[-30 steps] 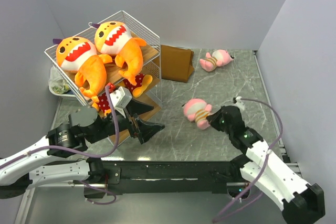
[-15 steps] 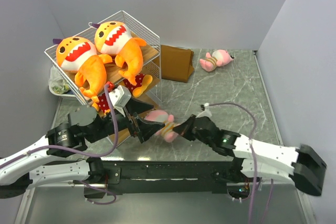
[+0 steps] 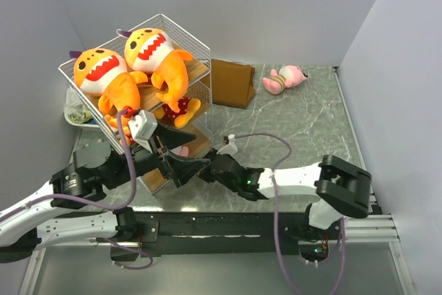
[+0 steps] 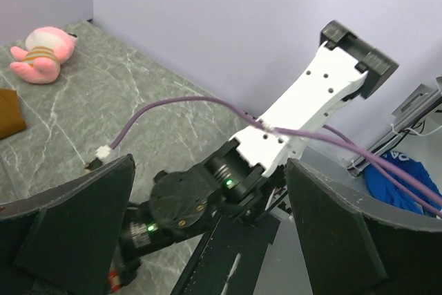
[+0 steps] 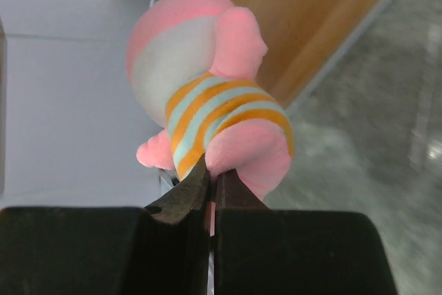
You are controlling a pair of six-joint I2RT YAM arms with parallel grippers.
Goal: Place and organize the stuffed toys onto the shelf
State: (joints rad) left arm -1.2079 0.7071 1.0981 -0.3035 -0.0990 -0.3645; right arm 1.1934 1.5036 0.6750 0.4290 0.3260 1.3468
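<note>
Pink is all but hidden in the top view: the pink plush that lay mid-table a second ago is now a sliver at the shelf's lowest board, low on the left. The right arm has swung across the table from right to left, and its tip now lies under the left gripper. The left gripper has edged slightly toward the far side and hangs over the same spot. Two orange sharks sit on the top tier as before, with a red-dotted toy below them. The second pink plush stays at the far right, and the brown bag stays beside the shelf.

From the left wrist, the fingers are spread wide with nothing held. The right arm's black wrist and purple cable fill the gap between them. The second pink plush lies on the marble at the far left.

From the right wrist, the right gripper is pinched together on the lower end of the pink plush, under its orange and pale blue striped shirt. The plush stands up from the fingers just in front of a wooden board. Whether it touches the board cannot be told.
</note>
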